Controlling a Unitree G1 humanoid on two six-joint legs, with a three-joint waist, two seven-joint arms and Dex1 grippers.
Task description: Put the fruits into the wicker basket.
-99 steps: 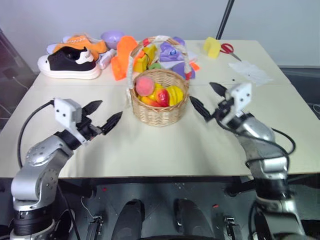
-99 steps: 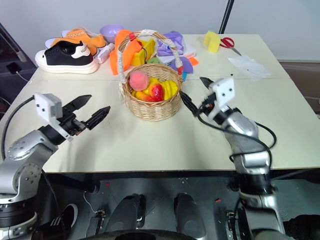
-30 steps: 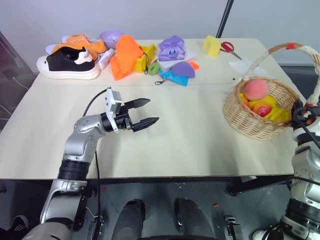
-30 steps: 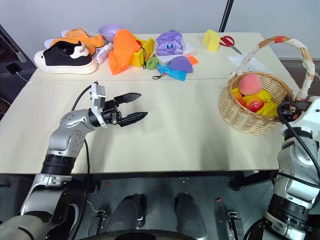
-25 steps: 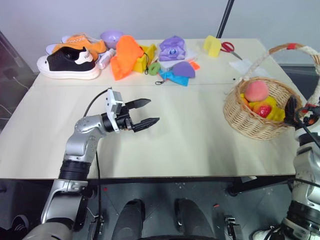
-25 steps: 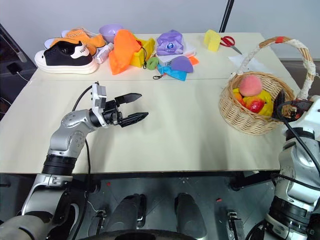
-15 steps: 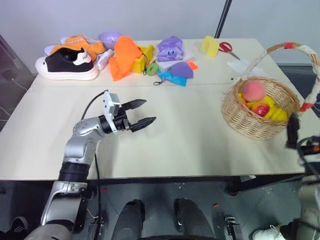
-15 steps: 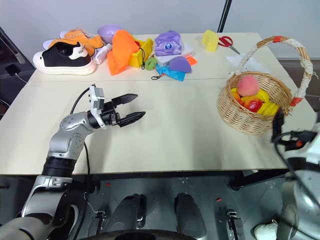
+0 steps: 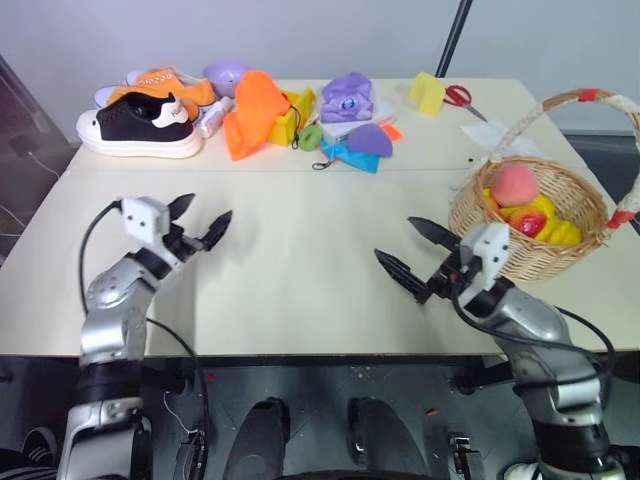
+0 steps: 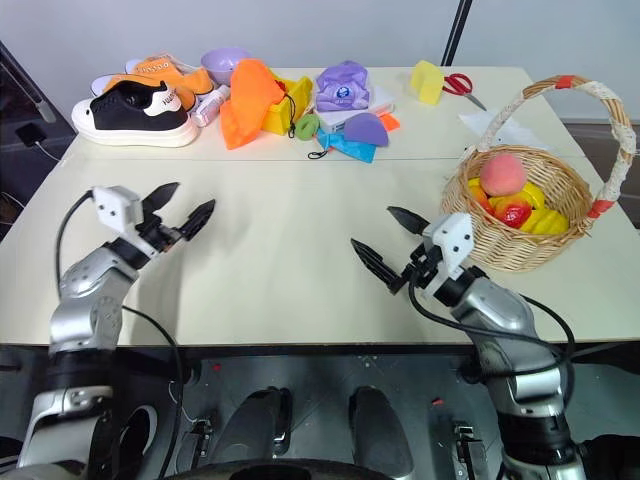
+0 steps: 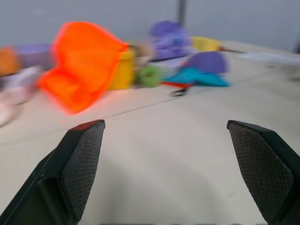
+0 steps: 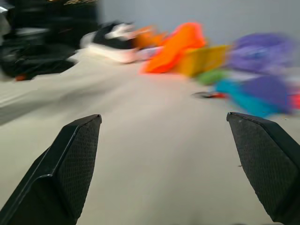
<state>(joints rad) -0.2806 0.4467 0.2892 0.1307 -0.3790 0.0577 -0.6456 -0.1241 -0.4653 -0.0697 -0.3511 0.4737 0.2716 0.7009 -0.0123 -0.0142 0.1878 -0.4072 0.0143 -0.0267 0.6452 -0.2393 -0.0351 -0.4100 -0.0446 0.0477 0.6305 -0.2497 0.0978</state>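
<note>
The wicker basket (image 9: pixel 525 235) sits at the right edge of the table (image 9: pixel 300 290), a round tan woven bowl with a tall arched handle (image 9: pixel 600 110) wrapped pale and marked with red bands. Inside it lie the fruits: a round pink-orange peach (image 9: pixel 515 185) on top, a red fruit (image 9: pixel 528 222) just beside it, and yellow pieces (image 9: pixel 553 225) packed toward the front and right side. The basket's right side reaches close to the table's right edge. Just to its left hovers the right gripper (image 9: pixel 412 256), above the table near the front edge; its two black fingers are spread wide with nothing between them, pointing toward the middle of the table, apart from the basket. The left gripper (image 9: pixel 200 220) hangs over the left part of the table, its fingers likewise parted wide and empty, pointing inward. Between the two grippers the tabletop is a broad bare stretch running from the front edge back to a seam. Beyond that seam, along the far side, lie an orange cloth (image 9: pixel 255 110), a yellow item (image 9: pixel 292 115), a purple cloth (image 9: pixel 347 98), a blue and purple piece (image 9: pixel 360 148), a black shoe (image 9: pixel 140 125), a yellow block (image 9: pixel 427 93) and red-handled scissors (image 9: pixel 460 97), all well apart from the basket.
</note>
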